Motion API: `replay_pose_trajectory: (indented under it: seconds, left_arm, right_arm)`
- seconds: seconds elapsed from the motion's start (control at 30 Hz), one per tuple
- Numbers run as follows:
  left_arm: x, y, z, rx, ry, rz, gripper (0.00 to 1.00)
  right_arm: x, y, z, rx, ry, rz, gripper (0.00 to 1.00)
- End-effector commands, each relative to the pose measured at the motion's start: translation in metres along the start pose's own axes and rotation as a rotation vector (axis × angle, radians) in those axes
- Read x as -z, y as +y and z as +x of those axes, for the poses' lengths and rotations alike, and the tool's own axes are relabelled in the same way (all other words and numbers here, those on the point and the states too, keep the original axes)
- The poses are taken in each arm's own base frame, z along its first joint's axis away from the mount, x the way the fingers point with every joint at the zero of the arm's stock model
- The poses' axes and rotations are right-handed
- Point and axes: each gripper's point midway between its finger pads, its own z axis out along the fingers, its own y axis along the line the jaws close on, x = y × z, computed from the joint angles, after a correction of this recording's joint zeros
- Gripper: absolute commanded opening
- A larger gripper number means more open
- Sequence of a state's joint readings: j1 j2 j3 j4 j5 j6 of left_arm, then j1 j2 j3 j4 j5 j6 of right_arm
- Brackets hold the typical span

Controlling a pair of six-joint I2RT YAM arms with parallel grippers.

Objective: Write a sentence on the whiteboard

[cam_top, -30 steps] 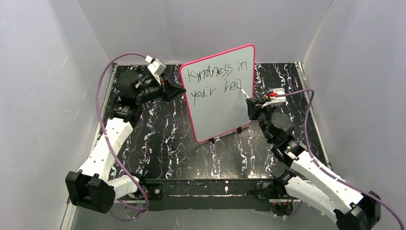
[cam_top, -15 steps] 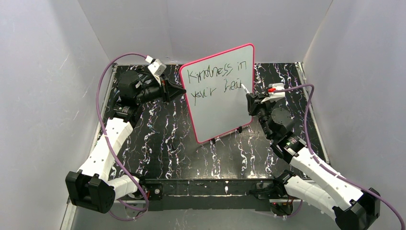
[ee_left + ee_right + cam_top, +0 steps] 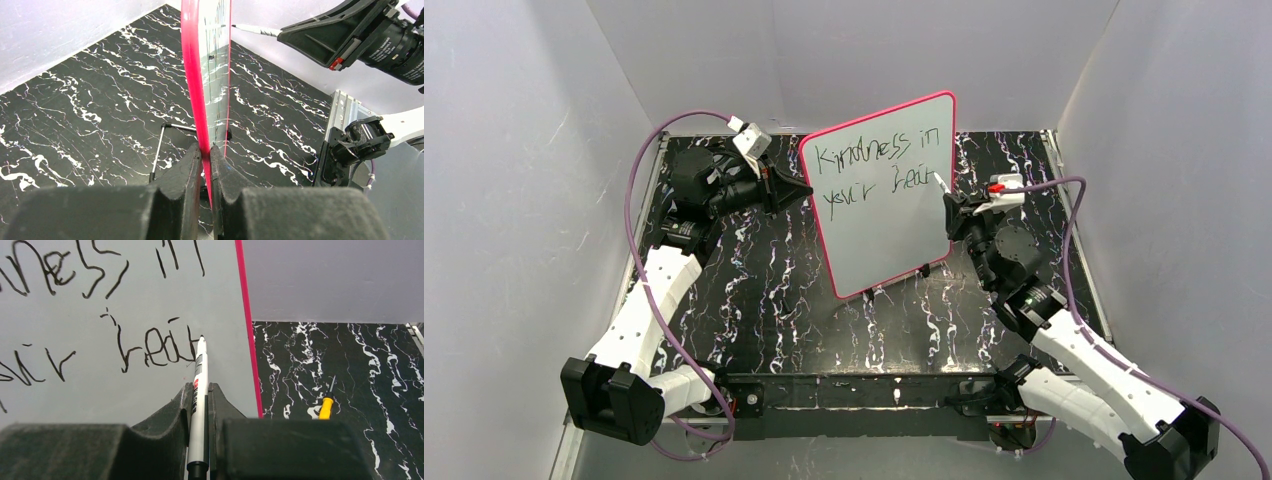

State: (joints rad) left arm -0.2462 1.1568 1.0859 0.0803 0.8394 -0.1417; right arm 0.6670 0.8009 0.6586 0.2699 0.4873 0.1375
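Black marbled table inside white walls is carrying the whiteboard, standing upright mid-table. Left fingers are pinching its pink side edge, closed tight on it. Right fingers are clamping a pen, tip just off the board at the end of the sentence, second line

One whiteboard stands on the one table, carrying one sentence in two handwritten lines. One marker, one small yellow-handled tool, and two grippers: left gripper, right gripper.
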Motion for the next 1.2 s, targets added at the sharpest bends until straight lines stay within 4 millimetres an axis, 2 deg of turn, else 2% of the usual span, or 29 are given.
replay_pose_trajectory:
  seconds: [0.0, 0.17, 0.37, 0.8, 0.93, 1.17]
  left_arm:
    - [0.003, -0.013, 0.004, -0.002, 0.012, 0.038, 0.00]
    - [0.003, -0.013, 0.005, -0.001, 0.014, 0.040, 0.00]
    - [0.003, -0.012, 0.005, 0.001, 0.015, 0.040, 0.00]
    - [0.001, -0.011, 0.006, 0.004, 0.018, 0.039, 0.00]
    - [0.002, -0.012, 0.006, 0.003, 0.017, 0.040, 0.00]
    - [0.002, -0.012, 0.005, 0.002, 0.017, 0.040, 0.00]
  right_arm:
    - [0.007, 0.006, -0.042, -0.045, -0.120, -0.040, 0.01]
    - [0.004, 0.008, -0.045, -0.047, -0.127, -0.042, 0.01]
    - [-0.004, 0.009, -0.039, -0.028, -0.110, -0.035, 0.01]
    - [-0.007, -0.012, -0.037, 0.000, -0.105, 0.064, 0.01]
    - [-0.007, -0.005, -0.043, -0.004, -0.117, 0.027, 0.01]
    - [0.001, 0.004, -0.067, -0.038, -0.192, -0.033, 0.01]
